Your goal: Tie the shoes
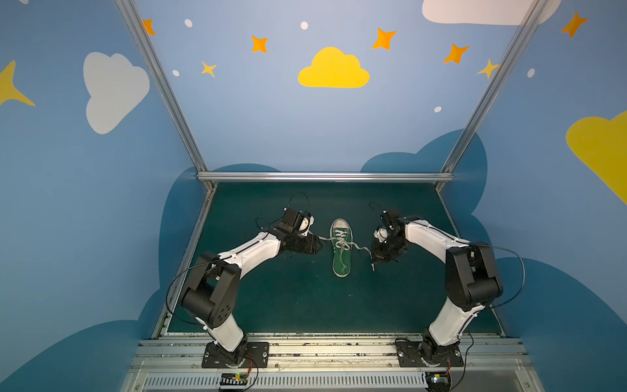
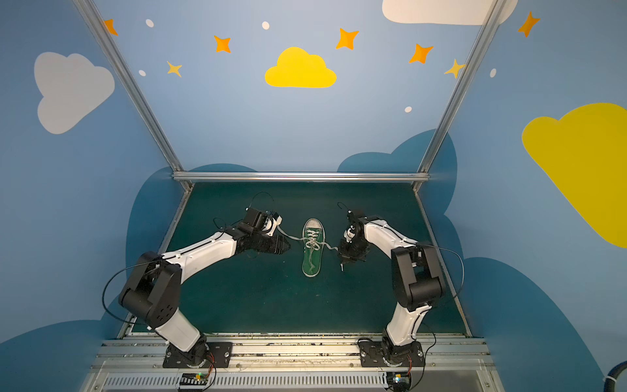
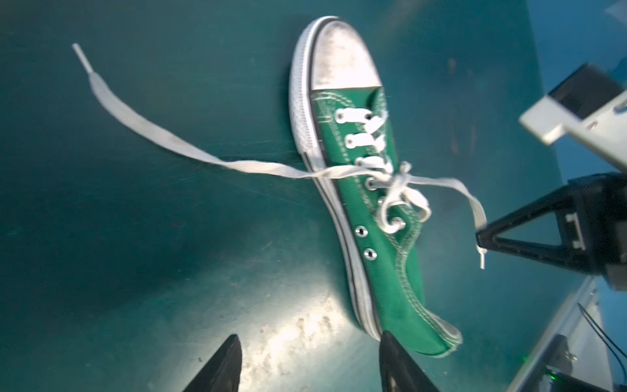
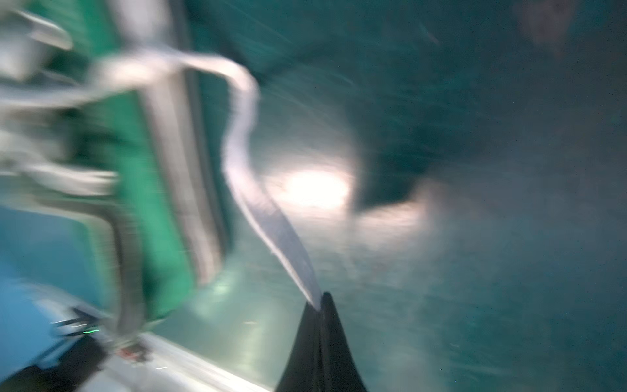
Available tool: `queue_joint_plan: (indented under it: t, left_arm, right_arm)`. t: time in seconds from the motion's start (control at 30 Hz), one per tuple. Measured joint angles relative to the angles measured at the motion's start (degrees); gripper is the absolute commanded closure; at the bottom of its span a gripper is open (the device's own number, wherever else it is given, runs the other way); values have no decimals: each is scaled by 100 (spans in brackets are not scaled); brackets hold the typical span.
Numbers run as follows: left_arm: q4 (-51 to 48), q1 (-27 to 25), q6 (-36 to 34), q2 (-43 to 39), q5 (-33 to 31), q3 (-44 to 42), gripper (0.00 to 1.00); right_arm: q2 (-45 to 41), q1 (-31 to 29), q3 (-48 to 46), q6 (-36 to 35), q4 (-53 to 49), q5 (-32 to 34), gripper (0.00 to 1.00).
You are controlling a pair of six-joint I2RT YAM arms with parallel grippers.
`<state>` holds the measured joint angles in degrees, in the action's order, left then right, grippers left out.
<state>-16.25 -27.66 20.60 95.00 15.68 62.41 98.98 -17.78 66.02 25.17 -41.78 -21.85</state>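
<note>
- Shoe point(image 1: 341, 249) mid table point(image 1: 271, 298), toe far, heel near.
- Left fingers point(image 1: 314, 245) open, empty, just left of shoe.
- Left lace point(image 3: 163, 135) trails left across the table.
- Right fingers point(image 4: 320, 305) closed, pinching right lace point(image 4: 244, 135) near its tip, just right of shoe.
- Laces cross at upper eyelets.

canvas sneaker point(image 3: 390, 271) — scuffed rubber toe cap point(image 3: 339, 57), flat woven laces point(image 3: 152, 132)

Blur is smearing the small green canvas sneaker point(image 4: 142, 190) in the right wrist view. At its nine o'clock in both top views, the black left gripper point(image 1: 317, 246) is hiding the end of one white flat lace point(image 1: 325, 238).
</note>
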Motion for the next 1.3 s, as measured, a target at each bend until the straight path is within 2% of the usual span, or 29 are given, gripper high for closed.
queue_joint_plan:
  t: [0.13, 0.33, 0.43, 1.0, 1.3]
  left_arm:
    - [-61, -133, 85, -20, 120, 188, 37]
    - [-79, -396, 243, -11, 214, 404, 38]
    - [-15, -501, 369, 28, 273, 435, 39]
    - [424, -726, 887, 372, 605, 433, 41]
    - [516, -778, 975, 501, 682, 433, 42]
  right_arm:
    - [-138, 197, -575, 979, 1451, -968, 100]
    - [208, 280, -922, 2087, 3073, -1755, 100]
    - [404, 280, -922, 2424, 3650, -1991, 100]
    - [1327, 446, -918, 3768, 5652, -2883, 100]
    - [1484, 455, -925, 4024, 6017, -3154, 100]
